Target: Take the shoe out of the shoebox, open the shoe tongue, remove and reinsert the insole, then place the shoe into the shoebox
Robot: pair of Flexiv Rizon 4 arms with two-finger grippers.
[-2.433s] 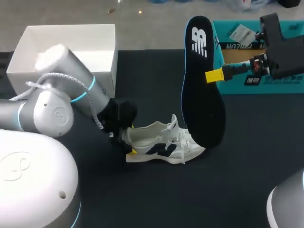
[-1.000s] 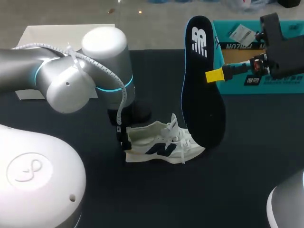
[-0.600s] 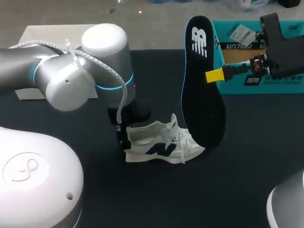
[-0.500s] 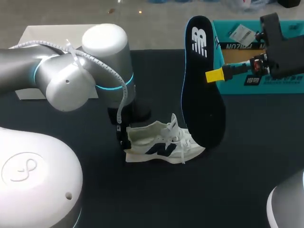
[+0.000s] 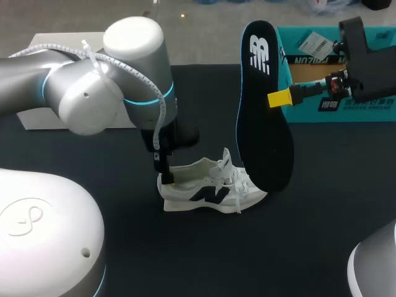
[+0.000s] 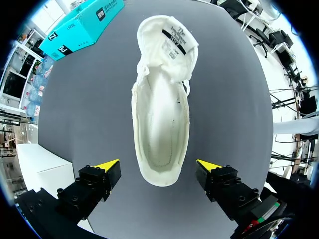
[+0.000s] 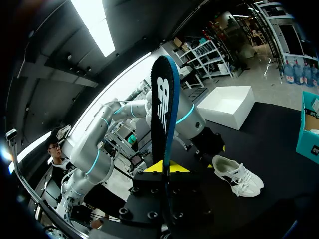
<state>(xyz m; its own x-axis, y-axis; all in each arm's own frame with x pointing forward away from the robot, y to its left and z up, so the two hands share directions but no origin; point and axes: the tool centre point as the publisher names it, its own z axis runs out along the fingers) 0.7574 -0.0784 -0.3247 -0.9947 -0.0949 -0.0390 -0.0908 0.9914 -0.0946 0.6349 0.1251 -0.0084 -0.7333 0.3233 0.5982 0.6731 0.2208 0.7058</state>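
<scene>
A white sneaker stands sole-down on the black table, its tongue pulled open and its inside bare. My left gripper hangs over the heel, open, a yellow tip on each side and clear of the shoe; in the head view a finger shows below its wrist. My right gripper is shut on the dark, blue-edged insole, held upright above the shoe's toe. The right wrist view shows the insole rising edge-on from the gripper, with the sneaker beyond.
The teal shoebox stands at the back right, behind my right arm. A white box sits at the back left, mostly behind my left arm. Bare black table lies in front of the shoe.
My left arm has risen a little in the last half second. The right arm and the insole have stayed put.
</scene>
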